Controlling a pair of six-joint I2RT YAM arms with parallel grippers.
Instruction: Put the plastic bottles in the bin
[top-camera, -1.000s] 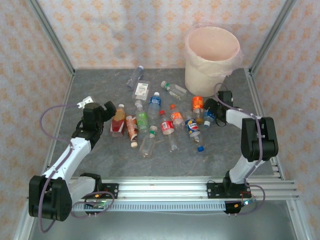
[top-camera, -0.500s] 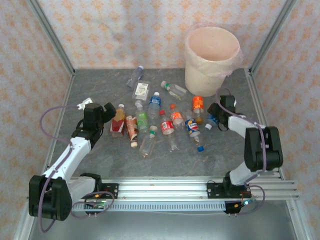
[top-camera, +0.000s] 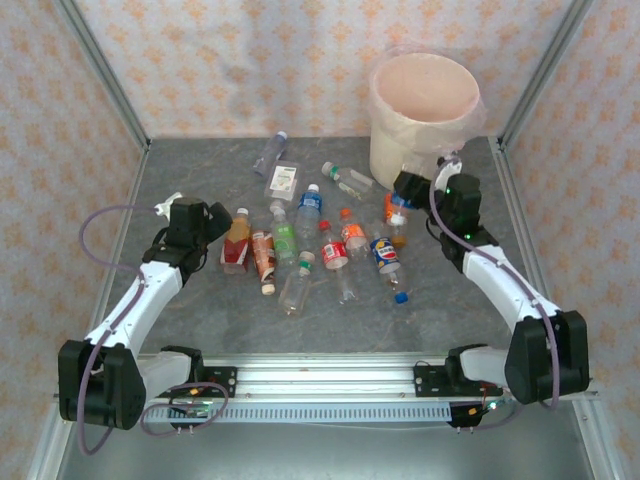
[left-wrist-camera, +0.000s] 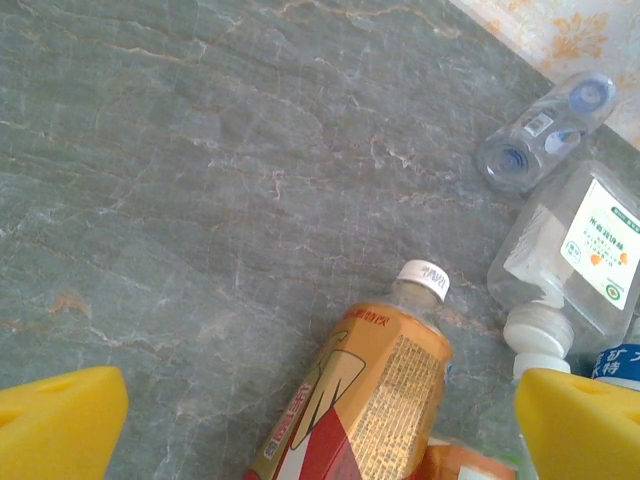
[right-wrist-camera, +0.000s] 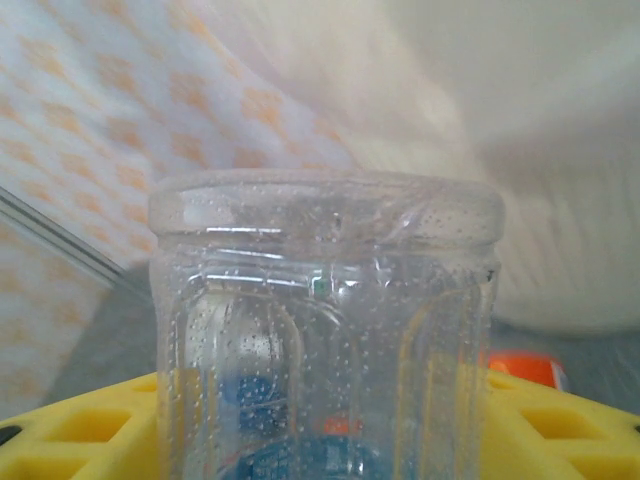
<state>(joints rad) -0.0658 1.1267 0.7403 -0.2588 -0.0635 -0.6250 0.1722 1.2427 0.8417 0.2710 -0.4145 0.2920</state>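
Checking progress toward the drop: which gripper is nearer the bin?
Right. The right gripper, holding a bottle, is just in front of the bin. The left gripper, open, is far away, down-left of it in the top view.

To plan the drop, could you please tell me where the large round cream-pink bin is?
In the top view, the large round cream-pink bin stands at the far right, just beyond the right gripper.
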